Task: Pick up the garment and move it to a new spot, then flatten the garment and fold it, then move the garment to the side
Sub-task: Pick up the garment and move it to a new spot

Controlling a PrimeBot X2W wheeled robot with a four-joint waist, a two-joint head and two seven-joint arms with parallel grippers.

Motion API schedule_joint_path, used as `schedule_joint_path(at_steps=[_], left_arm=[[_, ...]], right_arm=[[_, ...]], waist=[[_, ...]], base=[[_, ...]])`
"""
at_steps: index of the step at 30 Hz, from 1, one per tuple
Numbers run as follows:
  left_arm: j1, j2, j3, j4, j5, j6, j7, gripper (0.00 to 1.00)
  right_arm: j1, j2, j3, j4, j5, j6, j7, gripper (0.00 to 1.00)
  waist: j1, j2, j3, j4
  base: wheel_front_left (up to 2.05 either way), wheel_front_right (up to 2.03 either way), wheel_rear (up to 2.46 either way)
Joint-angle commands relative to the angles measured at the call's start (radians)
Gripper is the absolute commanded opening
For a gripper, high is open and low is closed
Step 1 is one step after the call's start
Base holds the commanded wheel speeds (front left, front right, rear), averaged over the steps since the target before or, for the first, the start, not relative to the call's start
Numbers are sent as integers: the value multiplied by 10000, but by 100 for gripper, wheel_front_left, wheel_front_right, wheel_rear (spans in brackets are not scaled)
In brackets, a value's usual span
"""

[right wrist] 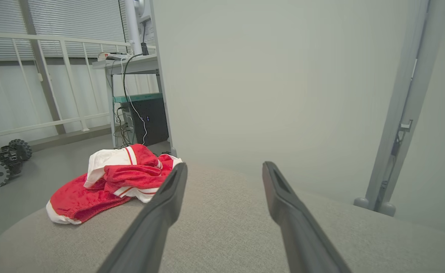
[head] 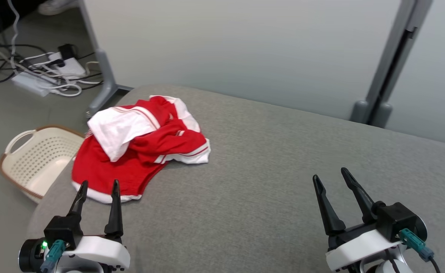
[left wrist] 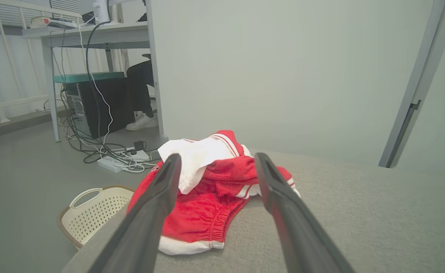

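The red and white garment (head: 131, 159) lies crumpled near the left edge of the grey bench (head: 264, 170), beside a basket (head: 36, 159) on the floor. The left tool (head: 99, 184) hovers at its near hem and the right tool (head: 330, 173) is well apart. Both are wide open and empty.

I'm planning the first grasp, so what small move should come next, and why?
Probably ease the left gripper forward and down onto the near hem of the garment. Its jaws stand open and empty, and the crumpled red and white garment lies just past its tips; the right gripper, also open, sits farther away.
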State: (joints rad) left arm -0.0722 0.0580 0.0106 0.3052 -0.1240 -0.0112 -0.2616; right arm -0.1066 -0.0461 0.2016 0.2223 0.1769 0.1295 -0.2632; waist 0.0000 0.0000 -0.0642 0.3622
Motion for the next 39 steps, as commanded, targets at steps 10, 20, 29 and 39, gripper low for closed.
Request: schedule_joint_path(at_steps=[10, 20, 29, 39], left_arm=[[41, 130, 166, -72, -18, 111, -35, 100], [64, 176, 221, -194, 31, 158, -35, 100], [-540, 396, 116, -191, -335, -346, 381, 100], [-2569, 1460, 440, -224, -1278, -886, 2336, 100]], right_arm=[[-67, -82, 261, 88, 239, 23, -31, 100], [-244, -81, 506, 247, 301, 21, -31, 100], [-135, -85, 487, 222, 392, 21, -31, 100], [-592, -87, 527, 174, 222, 21, -31, 100]], waist=[[0, 0, -21, 1146], [0, 0, 48, 1199], [0, 0, 44, 967], [0, 0, 778, -181]], base=[[0, 0, 0], [0, 0, 0], [0, 0, 0], [0, 0, 0]])
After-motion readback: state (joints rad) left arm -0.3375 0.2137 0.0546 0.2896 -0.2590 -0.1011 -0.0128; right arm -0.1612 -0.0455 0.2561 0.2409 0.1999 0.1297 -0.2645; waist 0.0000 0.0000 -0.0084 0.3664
